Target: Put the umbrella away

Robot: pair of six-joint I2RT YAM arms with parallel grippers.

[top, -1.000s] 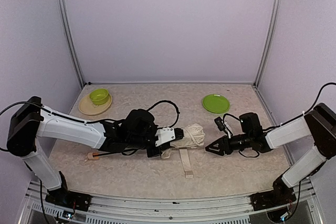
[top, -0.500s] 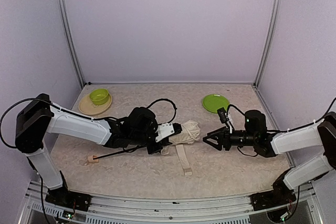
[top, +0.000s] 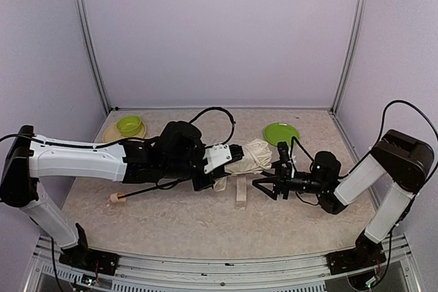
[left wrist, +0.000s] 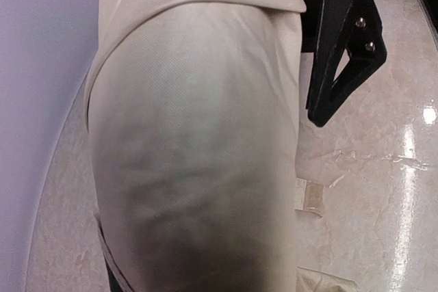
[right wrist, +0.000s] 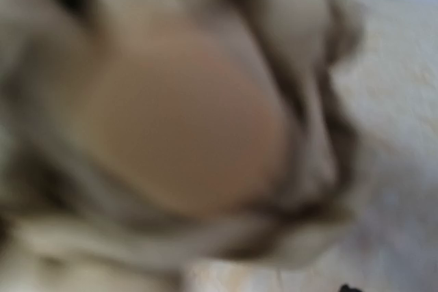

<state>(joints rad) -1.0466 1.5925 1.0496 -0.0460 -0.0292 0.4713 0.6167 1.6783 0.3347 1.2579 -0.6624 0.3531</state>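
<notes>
Leftmost, the umbrella (top: 250, 158) is held up above the middle of the table (top: 171, 230), with its small wooden knob (top: 118, 199) at its far left end. Its thin black shaft (top: 147, 190) is running rightward from the knob toward the left gripper (top: 233, 156). Behind the umbrella's handle end, toward the back wall, a tan plate (top: 113, 141) is carrying a lime-green bowl (top: 129, 125).

Further right, the left gripper is clamping narrowly on the umbrella's bunched cream canopy (top: 254, 155), which is bulging out past its fingers. In the left wrist view that same fabric (left wrist: 198, 135) is filling most of the frame. A cream strap (top: 241, 193) is hanging from the canopy and trailing toward the near edge of the table.

Just right of the canopy's free end and slightly nearer the front edge, the right gripper (top: 263, 187) is pointing at the umbrella with its jaws spread wide, holding nothing. One of its black fingers (left wrist: 342, 46) is showing beside the fabric in the left wrist view. The right wrist view is showing mostly blurred cream cloth around a round tan end very close up, so I cannot tell whether the fingers are touching it. Behind the umbrella's right end, a green plate (top: 281, 134) is sitting near the back wall.
</notes>
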